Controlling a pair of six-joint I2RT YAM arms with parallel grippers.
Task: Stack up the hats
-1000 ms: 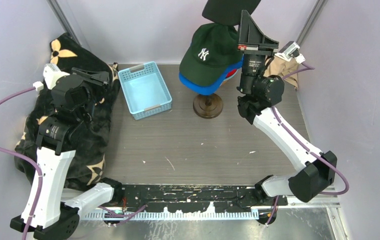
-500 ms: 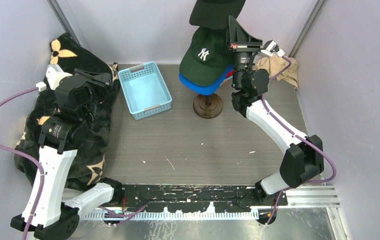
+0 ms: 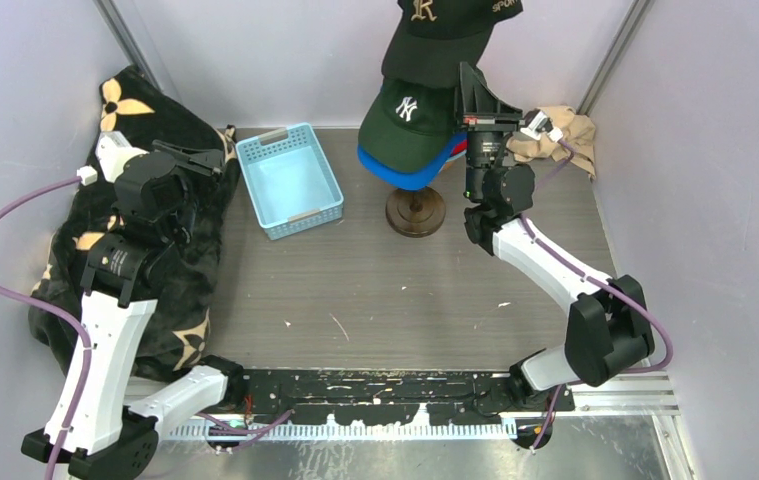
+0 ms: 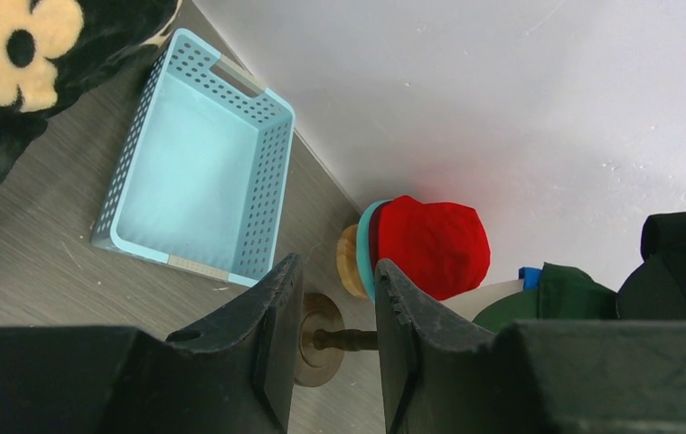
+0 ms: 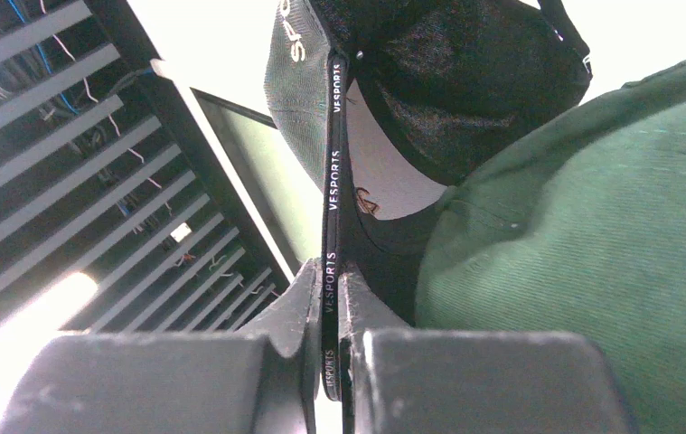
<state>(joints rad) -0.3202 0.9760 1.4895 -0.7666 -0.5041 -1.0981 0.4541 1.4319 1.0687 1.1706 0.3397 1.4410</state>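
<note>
Top external: your right fingers (image 3: pixel 472 90) pinch the black cap (image 3: pixel 445 35) above the nearly finished hat stack (image 3: pixel 410 120); left fingers (image 4: pixel 271 316) half-open, empty.

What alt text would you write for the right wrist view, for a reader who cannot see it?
The right arm's jaws are shut on the brim edge of a black baseball cap, printed VESPORTS and seen from below. A dark green cap fills the right side, and ceiling slats show on the left.
</note>
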